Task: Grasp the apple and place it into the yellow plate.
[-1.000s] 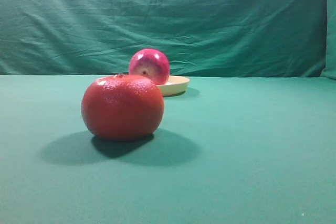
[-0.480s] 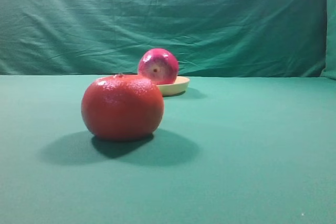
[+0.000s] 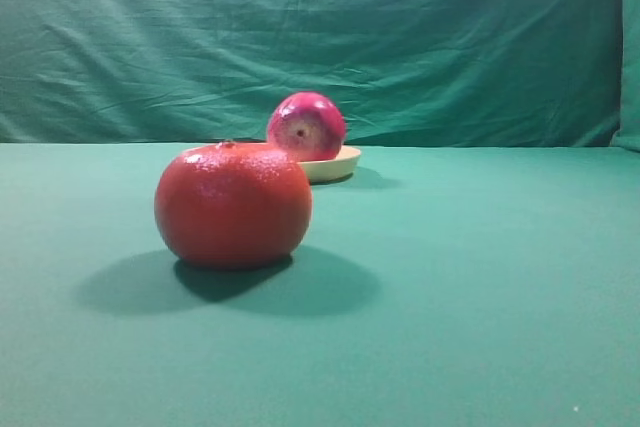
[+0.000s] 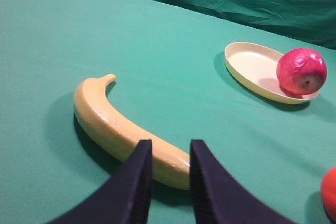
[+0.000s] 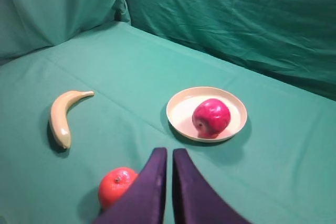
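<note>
I see one apple (image 5: 211,118) lying inside the one yellow plate (image 5: 231,102), toward its right side, stem dimple turned sideways; being round, it has no clear long axis. One tangerine (image 5: 117,185) and one banana (image 5: 62,115) lie on the green worktop (image 5: 121,72). My right tool (image 5: 168,156) is closed and empty; my left tool (image 4: 170,148) stands slightly open, holding nothing.

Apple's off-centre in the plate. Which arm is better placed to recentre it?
Right. The right fingers point straight at the apple in the plate, nothing between. The left fingers face the banana, with the plate off to one side.
</note>
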`<move>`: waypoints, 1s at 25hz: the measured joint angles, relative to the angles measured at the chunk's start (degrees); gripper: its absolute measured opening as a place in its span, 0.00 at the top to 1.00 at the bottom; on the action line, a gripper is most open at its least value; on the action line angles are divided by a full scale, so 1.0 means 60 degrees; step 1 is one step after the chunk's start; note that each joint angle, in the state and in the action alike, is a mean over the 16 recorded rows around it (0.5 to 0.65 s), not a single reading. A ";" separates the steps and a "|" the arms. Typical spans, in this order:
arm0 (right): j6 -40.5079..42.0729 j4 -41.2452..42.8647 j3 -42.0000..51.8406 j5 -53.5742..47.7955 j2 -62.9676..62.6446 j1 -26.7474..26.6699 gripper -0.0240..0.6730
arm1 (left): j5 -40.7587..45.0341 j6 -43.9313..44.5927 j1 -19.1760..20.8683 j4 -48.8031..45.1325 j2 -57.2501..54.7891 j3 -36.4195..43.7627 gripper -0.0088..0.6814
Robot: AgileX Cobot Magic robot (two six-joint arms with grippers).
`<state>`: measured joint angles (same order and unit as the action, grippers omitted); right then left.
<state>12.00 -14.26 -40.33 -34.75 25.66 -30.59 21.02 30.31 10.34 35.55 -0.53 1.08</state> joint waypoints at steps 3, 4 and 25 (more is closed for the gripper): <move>-0.0026 0.0166 0.0032 0.0076 -0.0110 0.0008 0.97 | 0.0000 0.0000 0.0000 0.0000 0.0000 0.0000 0.76; -0.0033 0.0223 0.0034 0.0106 -0.0121 0.0025 0.97 | 0.0000 0.0000 0.0000 0.0000 0.0000 0.0000 0.76; -0.0084 0.0697 0.2439 0.0793 -0.2391 0.3152 0.97 | 0.0000 0.0000 0.0000 0.0000 0.0000 0.0000 0.76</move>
<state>11.50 -10.08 -25.69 -29.99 11.31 -11.68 21.02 30.31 10.34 35.55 -0.53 1.08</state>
